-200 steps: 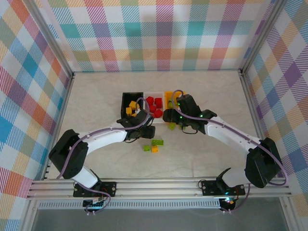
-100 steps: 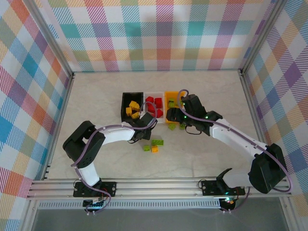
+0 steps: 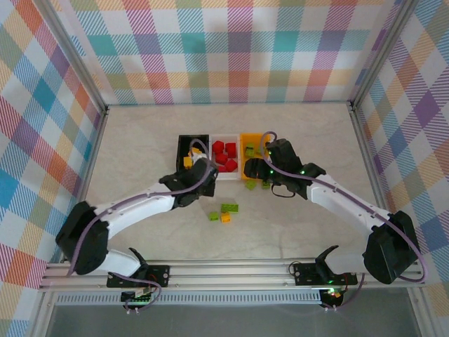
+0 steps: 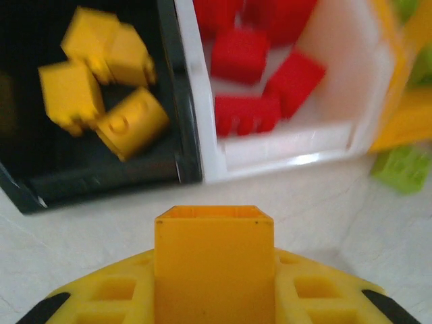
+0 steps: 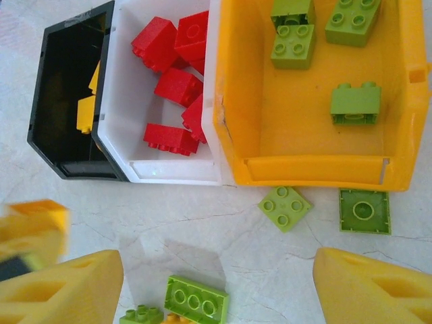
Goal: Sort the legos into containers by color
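left hand [image 4: 214,305] clamped on yellow brick [image 4: 214,243], right hand [image 5: 216,283] wide, empty — risk of drop into white bin [image 4: 297,152], black bin [image 4: 101,181] wall close.

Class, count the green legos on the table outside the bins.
4 green legos: a studded one and an upturned one before the orange-yellow bin; a long one and a small one nearer the camera. More may be hidden.
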Controlling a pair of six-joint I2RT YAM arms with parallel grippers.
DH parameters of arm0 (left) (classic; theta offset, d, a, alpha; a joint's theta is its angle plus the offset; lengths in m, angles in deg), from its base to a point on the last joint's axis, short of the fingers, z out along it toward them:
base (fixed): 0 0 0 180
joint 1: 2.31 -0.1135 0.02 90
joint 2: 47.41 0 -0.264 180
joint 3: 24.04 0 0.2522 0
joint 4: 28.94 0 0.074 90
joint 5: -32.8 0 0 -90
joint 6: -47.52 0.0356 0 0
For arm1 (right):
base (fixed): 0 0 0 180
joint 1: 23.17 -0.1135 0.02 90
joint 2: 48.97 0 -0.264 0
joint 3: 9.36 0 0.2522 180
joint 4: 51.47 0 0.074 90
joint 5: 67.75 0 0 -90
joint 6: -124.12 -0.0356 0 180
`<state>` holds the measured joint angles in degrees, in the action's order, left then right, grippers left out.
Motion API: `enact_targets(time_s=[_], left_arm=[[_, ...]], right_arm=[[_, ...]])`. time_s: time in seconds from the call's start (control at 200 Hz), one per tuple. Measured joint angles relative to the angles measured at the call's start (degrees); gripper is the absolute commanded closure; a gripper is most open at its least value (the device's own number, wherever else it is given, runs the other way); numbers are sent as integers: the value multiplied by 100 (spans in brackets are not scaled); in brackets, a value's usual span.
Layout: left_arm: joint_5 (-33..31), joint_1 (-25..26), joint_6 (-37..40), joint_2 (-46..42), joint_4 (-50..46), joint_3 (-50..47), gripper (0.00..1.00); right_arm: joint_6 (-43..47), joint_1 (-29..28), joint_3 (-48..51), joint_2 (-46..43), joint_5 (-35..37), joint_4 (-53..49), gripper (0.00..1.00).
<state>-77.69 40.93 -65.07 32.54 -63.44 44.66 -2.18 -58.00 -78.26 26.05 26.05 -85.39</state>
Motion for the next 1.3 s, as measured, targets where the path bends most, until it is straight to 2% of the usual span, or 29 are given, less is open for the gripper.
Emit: enact_targets(time_s=[0.135, 0.315, 0.405, 0.515, 0.7, 0.75, 0.8, 0.83, 0.945, 1.085, 1.3], left_arm=[[199, -815, -188, 175, -42, 551, 73], [415, -1552, -264, 1392, -179, 1491, 74], [505, -1727, -269, 1908, -275, 1856, 63], [566, -1786, -210, 2280, -435, 2205, 39], [719, -1777, -212, 2291, -509, 2507, 21], [782, -1744, -201, 2173, -511, 2518, 16], [848, -1718, -232, 1987, -503, 2492, 4], [892, -1683, -232, 1816, -494, 2448, 0], [1045, -1425, -282, 935, -393, 2083, 0], [1187, -986, -391, -326, -181, 1200, 0], [1228, -887, -778, -1661, -289, -553, 0]], right_arm=[[-37, 0, 76, 0, -28, -2, 25], [-61, 0, 133, 2, -92, 0, 25], [-66, 0, 203, 0, -138, -7, 25], [-83, 0, 304, 0, -199, -31, 25], [-83, 0, 378, -2, -256, -114, 25], [-83, 0, 382, -9, -254, -136, 24], [-83, 0, 385, -11, -247, -160, 24], [-83, 0, 387, -11, -236, -166, 24], [-90, 0, 457, -9, -240, -181, 24], [-92, -103, 527, 188, -439, -170, 25], [76, -1163, 374, 1145, -697, -199, 25]])
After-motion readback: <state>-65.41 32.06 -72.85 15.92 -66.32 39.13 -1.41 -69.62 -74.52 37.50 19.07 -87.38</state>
